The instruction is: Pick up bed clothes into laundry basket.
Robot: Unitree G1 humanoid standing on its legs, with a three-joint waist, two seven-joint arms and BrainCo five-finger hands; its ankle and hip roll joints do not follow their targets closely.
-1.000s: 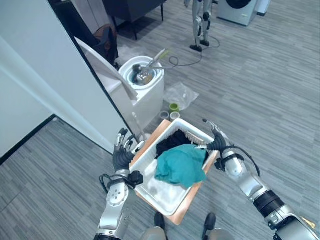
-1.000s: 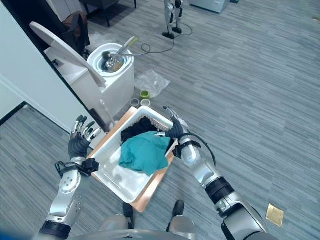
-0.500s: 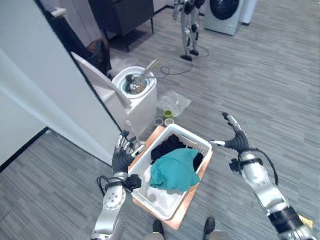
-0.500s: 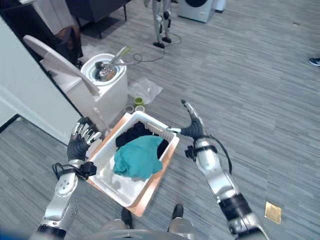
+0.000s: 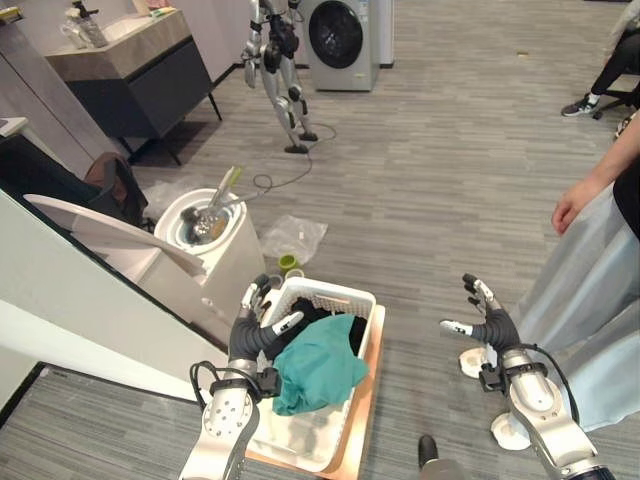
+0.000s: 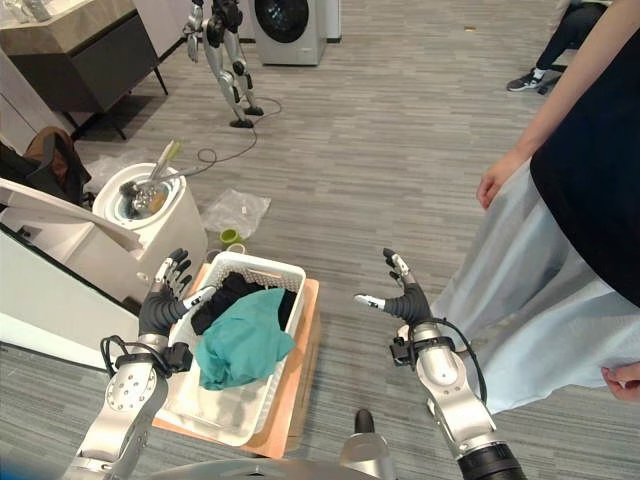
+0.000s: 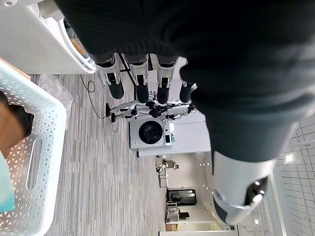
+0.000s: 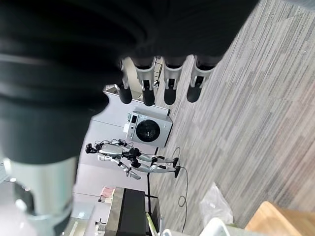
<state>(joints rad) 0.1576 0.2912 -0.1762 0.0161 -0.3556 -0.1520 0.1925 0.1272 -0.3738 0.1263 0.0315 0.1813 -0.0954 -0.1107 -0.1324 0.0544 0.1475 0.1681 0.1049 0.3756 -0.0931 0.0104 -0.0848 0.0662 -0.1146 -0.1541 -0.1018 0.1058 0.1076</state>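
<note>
A white laundry basket [image 5: 352, 296] rests on a wooden stand [image 5: 366, 420] on the floor in front of me. Inside it lie a teal cloth [image 5: 316, 366] and a dark garment [image 5: 340, 327] behind it. My left hand [image 5: 252, 335] is at the basket's left rim with straight, spread fingers and holds nothing; its fingers [image 7: 141, 83] stretch out in the left wrist view, with the basket's wall [image 7: 34, 162] beside them. My right hand [image 5: 488, 322] hangs open over the floor, well to the right of the basket, fingers [image 8: 170, 83] straight.
A white toilet with its lid up stands just behind the basket, three small cups [image 5: 288, 264] at its foot. A person [image 6: 590, 190] in a pale skirt stands close on my right. Another robot [image 5: 275, 55] and a front-loading washer [image 5: 340, 40] are farther back.
The camera has lifted and swung right, showing more of the room and the person. My right hand has drawn away from the basket's right rim and now hangs open over the floor. The left hand stays at the left rim.
</note>
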